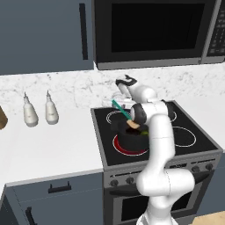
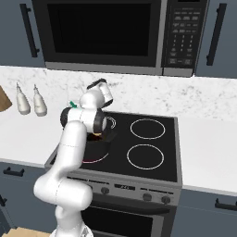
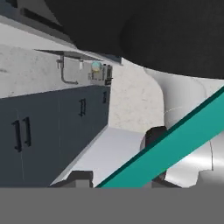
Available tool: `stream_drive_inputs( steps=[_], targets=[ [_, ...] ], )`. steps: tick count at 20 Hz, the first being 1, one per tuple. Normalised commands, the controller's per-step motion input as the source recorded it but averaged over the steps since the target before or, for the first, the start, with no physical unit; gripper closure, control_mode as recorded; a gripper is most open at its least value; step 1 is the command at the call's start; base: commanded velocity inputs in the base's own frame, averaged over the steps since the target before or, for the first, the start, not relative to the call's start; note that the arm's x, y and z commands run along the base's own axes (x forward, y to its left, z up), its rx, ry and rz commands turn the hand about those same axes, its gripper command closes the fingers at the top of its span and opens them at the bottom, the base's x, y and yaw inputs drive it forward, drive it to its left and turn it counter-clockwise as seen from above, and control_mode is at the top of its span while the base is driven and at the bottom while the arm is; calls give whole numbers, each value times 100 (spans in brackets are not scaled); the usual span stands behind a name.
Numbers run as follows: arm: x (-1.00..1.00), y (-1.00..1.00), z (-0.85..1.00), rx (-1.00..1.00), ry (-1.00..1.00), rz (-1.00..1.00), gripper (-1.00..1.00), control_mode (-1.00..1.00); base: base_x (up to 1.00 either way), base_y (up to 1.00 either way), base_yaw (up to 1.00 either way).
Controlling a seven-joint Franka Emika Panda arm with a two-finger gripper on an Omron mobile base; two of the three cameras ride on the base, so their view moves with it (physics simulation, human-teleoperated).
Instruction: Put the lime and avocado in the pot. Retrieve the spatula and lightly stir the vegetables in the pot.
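- Landmark was the stove (image 1: 189,151); everything placed relative to it, left to right.
- Two white bottles (image 1: 39,112) stood on the counter well left of the stove, apart from the task.
- Pot (image 1: 127,139) sat on the stove's front-left burner, which glowed red. A bit of yellow-green lime (image 1: 143,133) showed at its rim beside the arm; avocado was hidden, couldn't tell.
- Spatula (image 1: 121,110): teal handle slanted up and left above the pot, tan blade (image 1: 132,125) down at the pot's mouth. In the hand view the spatula handle (image 3: 175,146) crossed diagonally, right beside the fingertips.
- Gripper (image 1: 117,103) hung over the stove's back-left burner at the handle's upper end. Jaws looked narrow; grip or release, couldn't tell.
- Handling guess: spatula light, stiff, handle smooth and likely slippery. Best grabbed mid-handle, square across. Round lime would roll under the blade, so stir gently.
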Motion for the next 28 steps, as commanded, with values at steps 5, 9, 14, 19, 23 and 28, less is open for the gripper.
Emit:
stream_drive_inputs(
  steps=[5, 9, 14, 19, 23, 28],
  targets=[
    [-5, -18, 1, 34, -1, 19, 100, -100, 0, 0, 0],
    [-65, -18, 0, 27, 4, 2, 100, -100, 0, 0, 0],
    [-61, -1, 0, 25, 9, -2, 100, -100, 0, 0, 0],
    [-11, 0, 9, 28, 2, -3, 100, -100, 0, 0, 0],
    [-2, 0, 19, 33, 0, 0, 100, -100, 0, 0, 0],
    [0, -8, 1, 25, 0, -1, 100, -100, 0, 0, 0]
  ],
)
